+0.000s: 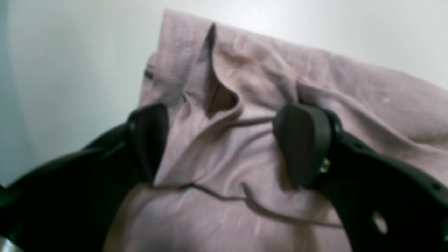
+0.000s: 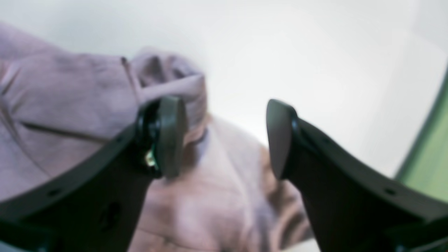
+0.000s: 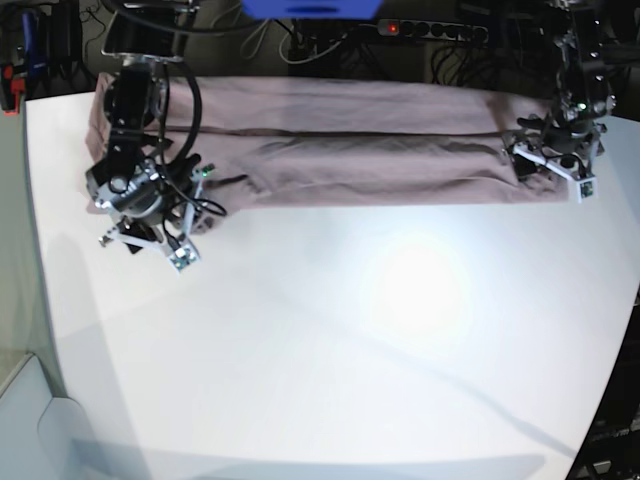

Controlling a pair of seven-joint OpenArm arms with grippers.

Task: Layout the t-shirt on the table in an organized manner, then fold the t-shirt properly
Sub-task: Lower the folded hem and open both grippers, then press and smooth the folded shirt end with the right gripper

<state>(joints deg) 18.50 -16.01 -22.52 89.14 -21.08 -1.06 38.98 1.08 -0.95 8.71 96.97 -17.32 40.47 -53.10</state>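
The mauve-pink t-shirt [image 3: 350, 140] lies as a long folded band across the far side of the white table [image 3: 350, 330]. At the band's left end in the base view, my right gripper [image 3: 160, 215] hangs low over the cloth. Its wrist view shows the right gripper [image 2: 225, 138] open, with a bunched corner of the t-shirt [image 2: 70, 98] beneath and nothing pinched. My left gripper [image 3: 550, 160] is at the band's other end. Up close, the left gripper [image 1: 225, 143] is open too, its fingers [image 1: 302, 143] straddling wrinkled t-shirt [image 1: 245, 87] fabric.
A power strip and cables [image 3: 430, 30] run behind the table's far edge, beside a blue object [image 3: 310, 8]. The table's left edge [image 3: 30, 250] curves toward the front. A green surface [image 2: 430, 157] shows past the table rim in the right wrist view.
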